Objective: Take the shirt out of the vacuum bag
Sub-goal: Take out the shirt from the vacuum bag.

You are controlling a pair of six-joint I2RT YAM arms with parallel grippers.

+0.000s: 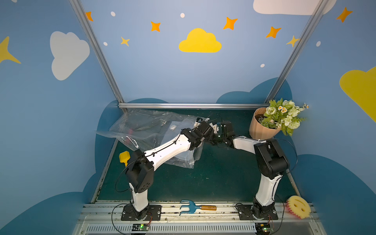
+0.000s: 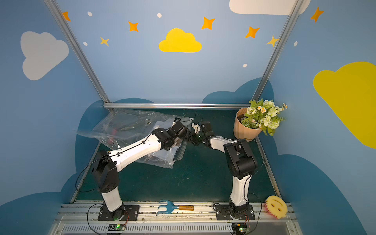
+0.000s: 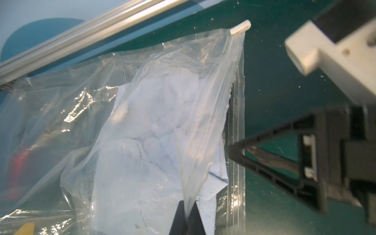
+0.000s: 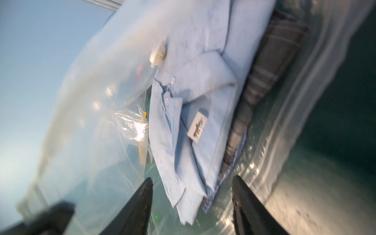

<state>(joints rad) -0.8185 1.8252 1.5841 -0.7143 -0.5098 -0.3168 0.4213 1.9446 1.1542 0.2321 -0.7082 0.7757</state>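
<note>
The vacuum bag [image 1: 150, 130] [image 2: 130, 126] lies crumpled at the back left of the green mat, its round white valve [image 1: 173, 127] facing up. My left gripper [image 3: 187, 215] is shut on the bag's top film by the zip-seal edge [image 3: 236, 142], lifting it into a ridge. A white slider clip [image 3: 240, 27] sits at the end of the seal. Inside lies the folded light blue shirt [image 3: 152, 142] [image 4: 193, 101] on a dark striped cloth [image 4: 274, 61]. My right gripper [image 4: 191, 181] stands open at the bag's mouth, with the shirt's corner just ahead between its fingers, untouched.
A ribbed pot of artificial flowers [image 1: 262, 128] stands at the back right, close to the right arm. A yellow toy [image 1: 124, 156] lies at the mat's left edge. A blue garden fork [image 1: 189, 207] and a yellow sponge [image 1: 299, 206] rest on the front rail. A red item [image 3: 16, 173] shows inside the bag.
</note>
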